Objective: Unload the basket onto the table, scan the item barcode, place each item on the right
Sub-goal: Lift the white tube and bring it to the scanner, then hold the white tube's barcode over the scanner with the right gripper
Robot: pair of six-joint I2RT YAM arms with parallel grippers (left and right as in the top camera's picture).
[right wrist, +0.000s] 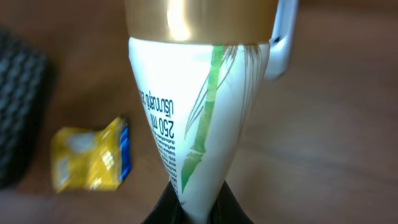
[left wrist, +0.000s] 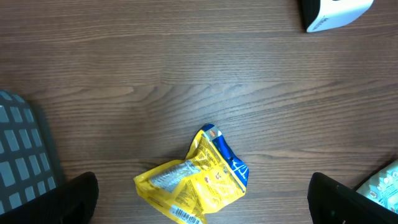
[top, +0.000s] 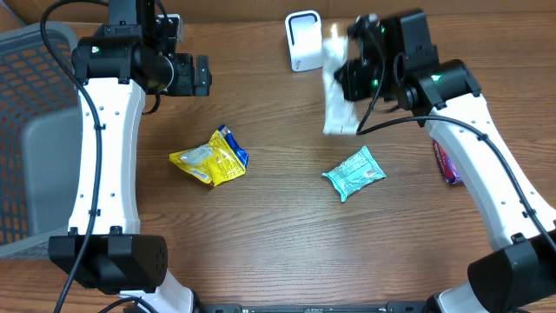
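White tube [right wrist: 199, 124], gold cap, bamboo print: clamped around its middle in right claw [right wrist: 194, 208], jaws together on it, raised off the desk [top: 278, 243] at 1 o'clock, just beside the scanner [top: 303, 41] at 12. Empty left claw [top: 201, 76] spread wide at 11. Judged: pickup done, presenting underway; barcode facing cannot be told, read unconfirmed. Count: one tube, one scanner, one yellow packet [top: 211, 157], one teal packet [top: 354, 172], one reddish item [top: 447, 163] at 3, one basket [top: 26, 104] at 9.

Glossy white tube [right wrist: 194, 127], shiny gold cap [right wrist: 199, 18] — matt wood-grain table [left wrist: 186, 62]
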